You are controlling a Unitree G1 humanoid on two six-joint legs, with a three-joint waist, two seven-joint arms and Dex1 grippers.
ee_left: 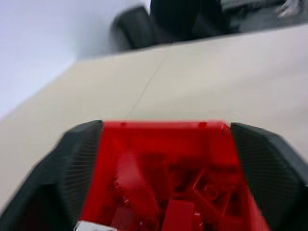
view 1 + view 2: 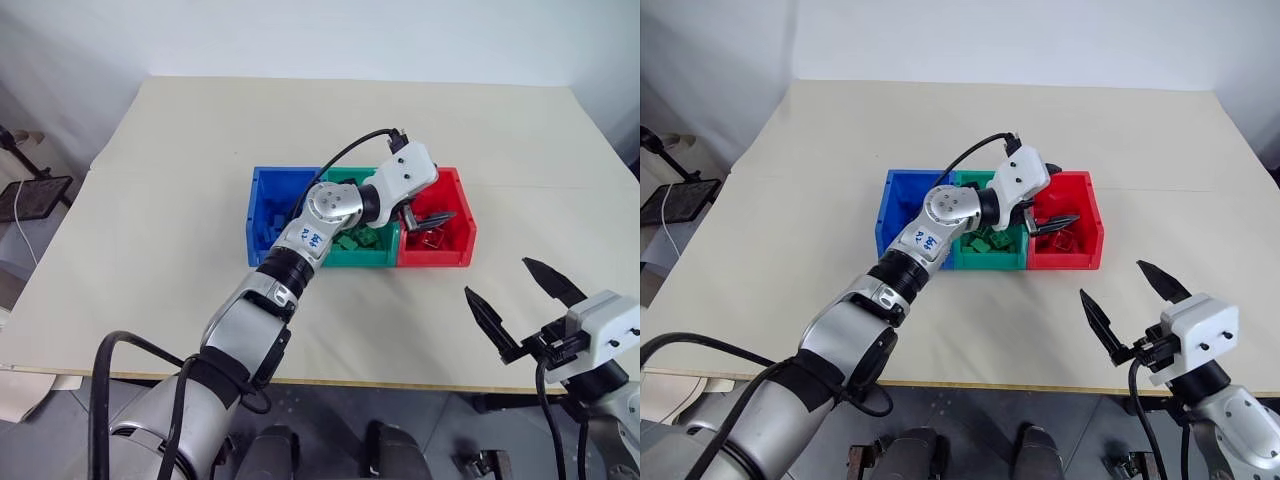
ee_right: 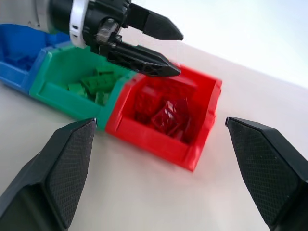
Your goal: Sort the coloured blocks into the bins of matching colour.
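Three joined bins stand mid-table: blue bin (image 2: 262, 180), green bin (image 2: 365, 258), red bin (image 2: 462, 215). Red blocks (image 3: 166, 115) lie heaped in the red bin, green blocks (image 3: 94, 84) in the green bin, and blue blocks (image 3: 19, 57) in the blue one. My left gripper (image 3: 179, 54) hangs over the red bin's near-left part, open, with nothing between its fingers (image 1: 72, 163). My right gripper (image 2: 500, 280) is held open at the table's front right edge, apart from the bins and carrying nothing.
The bins rest on a beige table (image 2: 150, 250) with bare surface all around them. My left arm reaches across the green bin. A black stand (image 2: 30, 195) with a cable is off the table's left side.
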